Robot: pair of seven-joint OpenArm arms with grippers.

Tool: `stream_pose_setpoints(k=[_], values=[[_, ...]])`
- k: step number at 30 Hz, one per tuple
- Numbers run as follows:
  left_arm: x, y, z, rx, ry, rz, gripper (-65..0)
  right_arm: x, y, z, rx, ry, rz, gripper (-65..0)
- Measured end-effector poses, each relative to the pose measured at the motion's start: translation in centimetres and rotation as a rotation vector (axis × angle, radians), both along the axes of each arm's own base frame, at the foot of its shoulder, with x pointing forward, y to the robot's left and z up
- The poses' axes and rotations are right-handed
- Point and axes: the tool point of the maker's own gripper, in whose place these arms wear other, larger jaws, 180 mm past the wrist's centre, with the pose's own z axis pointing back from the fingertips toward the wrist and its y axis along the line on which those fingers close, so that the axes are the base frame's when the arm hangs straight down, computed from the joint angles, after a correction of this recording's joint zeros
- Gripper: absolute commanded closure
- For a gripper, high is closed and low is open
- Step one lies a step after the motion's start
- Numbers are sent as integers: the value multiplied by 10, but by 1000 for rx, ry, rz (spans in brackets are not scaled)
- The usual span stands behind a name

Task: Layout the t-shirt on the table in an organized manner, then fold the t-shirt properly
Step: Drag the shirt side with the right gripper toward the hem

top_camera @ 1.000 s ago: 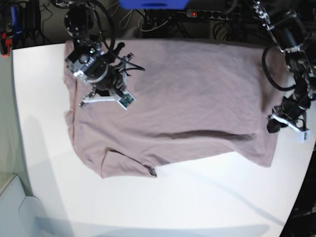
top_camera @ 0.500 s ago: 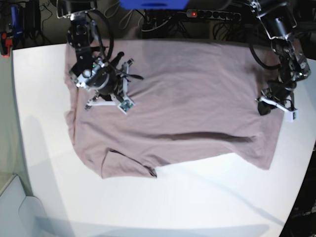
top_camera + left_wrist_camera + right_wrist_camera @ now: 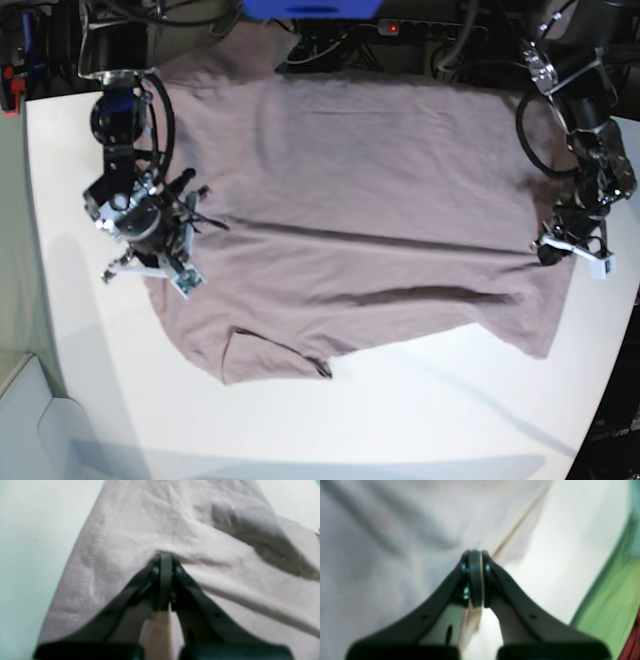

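Observation:
The mauve t-shirt (image 3: 380,180) lies spread across the far half of the white table (image 3: 400,400), with a small flap folded over at its front left. Its far edge reaches past the table's back edge. My right gripper (image 3: 155,270) is at the shirt's left edge. In the right wrist view it (image 3: 475,555) is shut with the edge of the t-shirt (image 3: 382,542) pinched between the fingers, beside bare table (image 3: 550,555). My left gripper (image 3: 552,252) is at the shirt's right side. In the left wrist view it (image 3: 163,555) is shut on a fold of the t-shirt (image 3: 150,517).
A power strip (image 3: 430,28) with a red light, cables and a blue object (image 3: 310,8) sit beyond the table's far edge. A pale bin (image 3: 20,420) stands at the front left. Green floor (image 3: 615,592) shows past the table's left edge. The table's right edge runs close to my left gripper.
My right gripper has moved toward the front left, dragging the shirt's left side with it. The shirt now has a long crease across it between my grippers. My left gripper shifted slightly at the shirt's right side.

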Motion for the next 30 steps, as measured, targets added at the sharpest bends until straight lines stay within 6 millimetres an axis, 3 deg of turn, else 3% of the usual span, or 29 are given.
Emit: stream_pose_setpoints(k=[3,10,15,21,26,30], values=[[-1,0,-1,-5,-3,3,0,30,18,16,28,-47,40,-25],[-13,4,-5,-11,-19,26,0,79,38,-9,-1,65,121,-249],[-15,5,-6,-8,-11,19,0,114,61,-17,113,66,155,-348],[-18,4,-5,3,-15,14,0,124,59,-33,171,94,156,-366],[-18,4,-4,8,-12,12,0,146,46,-20,182,-40,33,-365],[-22,5,-6,12,-15,17,0,145,42,-23,179,-47,15,-365]])
